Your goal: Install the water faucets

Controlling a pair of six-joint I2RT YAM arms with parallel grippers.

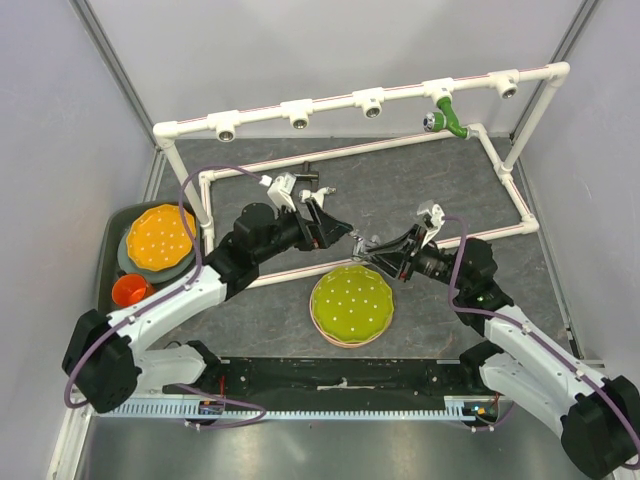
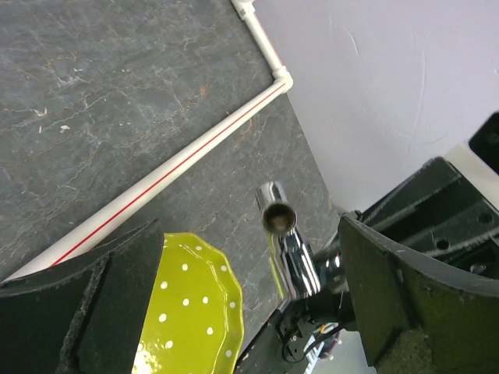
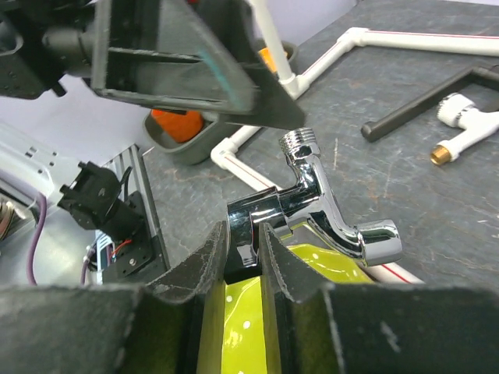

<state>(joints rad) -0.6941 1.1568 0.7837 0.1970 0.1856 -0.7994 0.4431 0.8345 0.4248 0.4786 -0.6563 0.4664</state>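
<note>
Silver faucet point(image 3: 312, 199) gripped in right claw point(image 3: 243, 238), left claw point(image 2: 249, 288) wide open alongside, w/ green plate point(image 1: 320, 300) edge below

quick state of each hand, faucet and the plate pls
left hand, open, straddling the silver faucet
right hand, shut on the silver faucet
silver faucet, held in the air, not installed
white faucet, lying loose on the mat
green faucet, mounted on the pipe frame top rail
green plate, flat on the mat, empty

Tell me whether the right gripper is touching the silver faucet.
Touching. The right wrist view shows the right gripper with both fingers pressed against opposite sides of the silver faucet, no gap on either side.
</note>
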